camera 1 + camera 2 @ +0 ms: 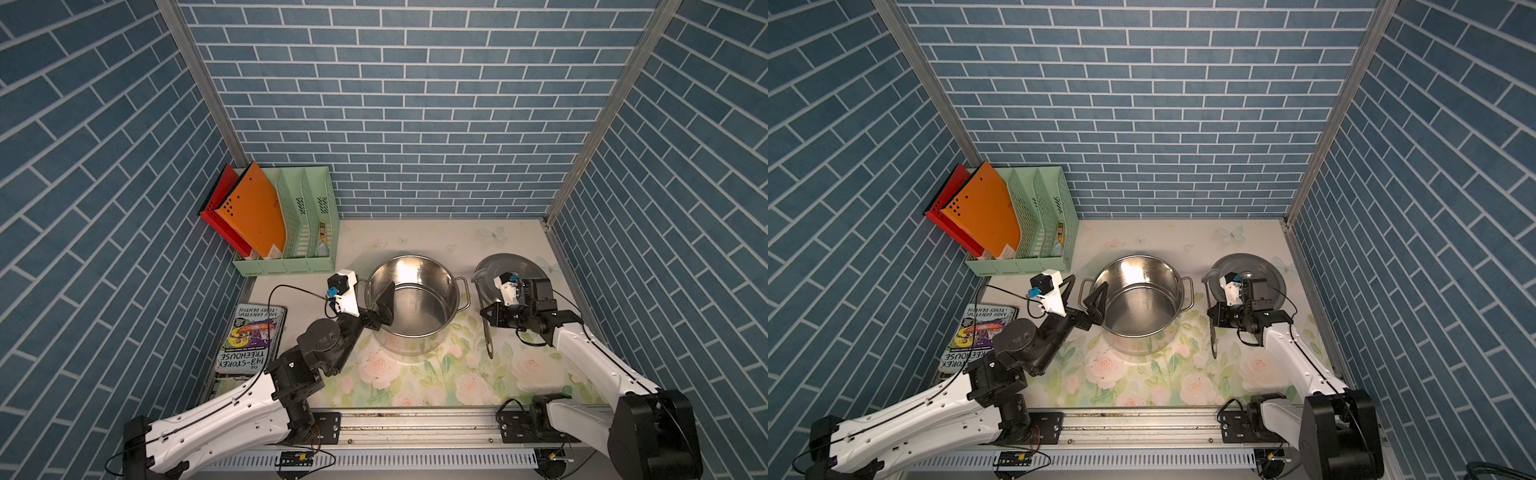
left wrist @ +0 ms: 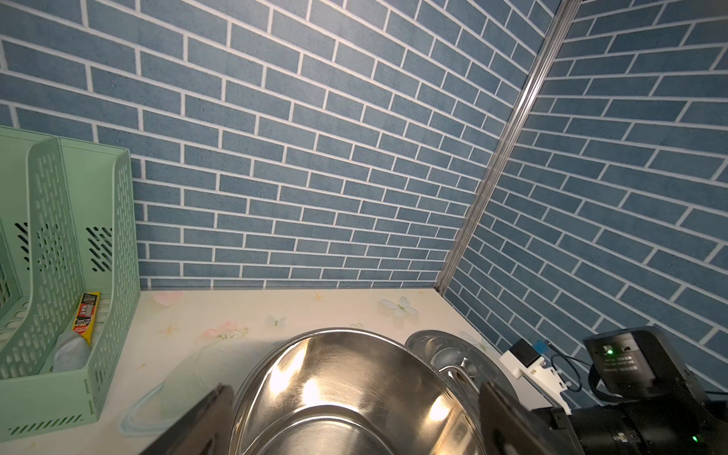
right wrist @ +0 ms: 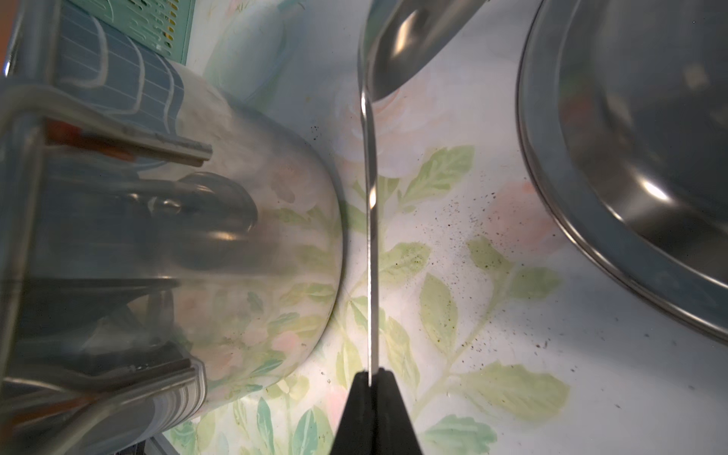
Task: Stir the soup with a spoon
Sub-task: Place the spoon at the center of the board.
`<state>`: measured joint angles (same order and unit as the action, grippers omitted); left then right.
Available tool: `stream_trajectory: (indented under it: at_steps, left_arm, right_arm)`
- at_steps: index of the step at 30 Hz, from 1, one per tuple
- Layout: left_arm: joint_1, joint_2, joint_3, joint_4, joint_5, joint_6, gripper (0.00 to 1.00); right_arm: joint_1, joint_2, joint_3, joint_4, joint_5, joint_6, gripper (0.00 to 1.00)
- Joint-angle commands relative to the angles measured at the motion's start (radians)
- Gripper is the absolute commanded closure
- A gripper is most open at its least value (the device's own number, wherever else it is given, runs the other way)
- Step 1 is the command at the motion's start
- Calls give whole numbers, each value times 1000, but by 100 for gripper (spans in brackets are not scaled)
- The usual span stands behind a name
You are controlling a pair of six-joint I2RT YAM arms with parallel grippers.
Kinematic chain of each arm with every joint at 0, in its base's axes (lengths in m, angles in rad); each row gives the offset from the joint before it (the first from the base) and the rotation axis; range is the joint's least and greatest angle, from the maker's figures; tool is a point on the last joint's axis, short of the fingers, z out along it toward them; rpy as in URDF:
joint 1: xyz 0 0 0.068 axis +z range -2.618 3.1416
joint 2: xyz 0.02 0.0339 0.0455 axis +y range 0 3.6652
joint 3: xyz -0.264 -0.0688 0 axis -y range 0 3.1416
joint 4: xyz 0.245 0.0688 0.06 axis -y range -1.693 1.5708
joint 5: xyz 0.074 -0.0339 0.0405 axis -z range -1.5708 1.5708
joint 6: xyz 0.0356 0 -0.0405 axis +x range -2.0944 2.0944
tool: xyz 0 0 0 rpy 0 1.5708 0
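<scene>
Spoon (image 3: 370, 236) bowl cropped, lid (image 3: 614, 165) cut off

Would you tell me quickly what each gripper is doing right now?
Left gripper: open, holding nothing, jaws above the pot.
Right gripper: closed on the spoon handle.
</scene>
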<state>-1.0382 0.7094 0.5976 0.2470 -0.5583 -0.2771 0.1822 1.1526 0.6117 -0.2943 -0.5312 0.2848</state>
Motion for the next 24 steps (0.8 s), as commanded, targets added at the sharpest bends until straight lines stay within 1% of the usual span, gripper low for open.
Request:
stream_trajectory:
  at_steps: [1,2,3,8,14,20,24]
  left_arm:
    - [7,-18,-15,-9,-18,7,0]
    - [6,-18,-14,-12,-17,10,0]
    - [7,-20,-13,-15,-18,14,0]
    - [7,-19,-18,-5,-12,30,0]
    - [7,-18,-16,-3,-12,56,0]
    - [7,-18,-12,-5,-18,78,0]
    - [7,-10,-5,-10,-22,91,0]
  right_arm:
    - [0,50,-18,131,-103,-53,100]
    - [1,75,-26,164,-142,-42,100]
    - [6,88,-35,192,-153,-33,100]
    - [22,174,-61,268,-171,-35,100]
    - [23,279,-93,384,-232,-16,100]
    - [22,339,-135,458,-251,-3,100]
    - [22,359,-143,466,-245,-4,100]
